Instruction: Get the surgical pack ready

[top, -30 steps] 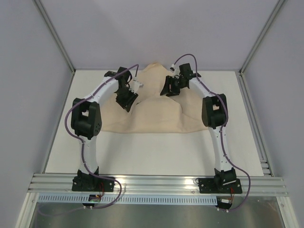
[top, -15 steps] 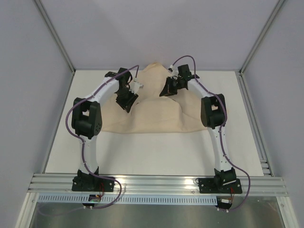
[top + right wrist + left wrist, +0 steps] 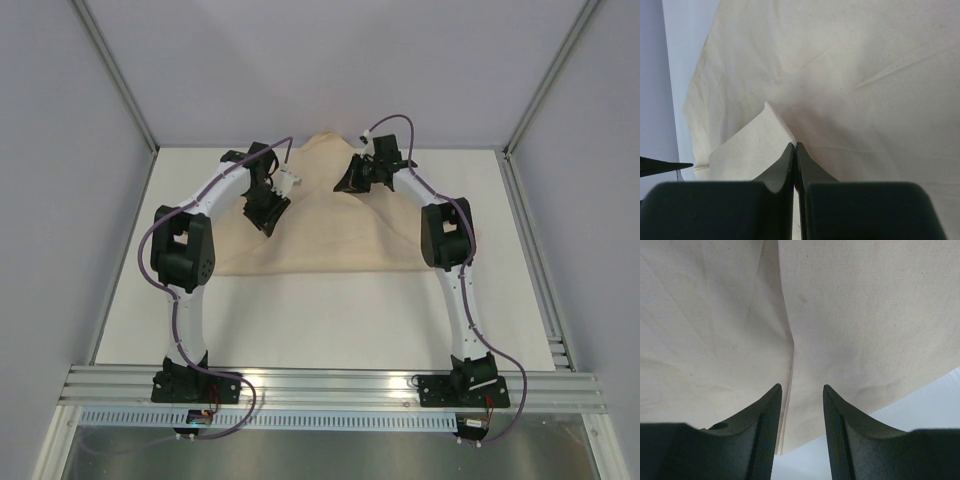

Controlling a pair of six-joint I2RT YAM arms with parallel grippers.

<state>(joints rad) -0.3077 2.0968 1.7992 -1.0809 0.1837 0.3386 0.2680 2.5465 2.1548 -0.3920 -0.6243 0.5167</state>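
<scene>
Since a second ago, my right gripper (image 3: 794, 146) has snapped closed and drifted toward the far edge of the wrap sheet (image 3: 320, 235). It has dragged the sheet's right flap along, so that side of the cloth now runs in a straight slant where it bulged outward before. Its fingers (image 3: 775, 175) are pressed flat together. A folded corner of the tan cloth runs straight into their tips, so I read it as pinching the sheet there, with the cloth raised a little off the rest of the sheet at that spot.

My left gripper (image 3: 268, 218) has not shifted. It sits over the sheet's left part, close to the left border, with its fingers (image 3: 765, 415) spread partway and nothing caught between them. Through its wrist camera I see one layer of cloth lying over another. The upper layer's edge runs down into the gap between the fingers. A sliver of white table (image 3: 940, 400) shows just past the sheet's border. Whether those fingertips touch the cloth I cannot tell.

The wrap sheet itself lies on the table with the right gripper over its far half, the left over its near half, and its near edge straight and flat.
</scene>
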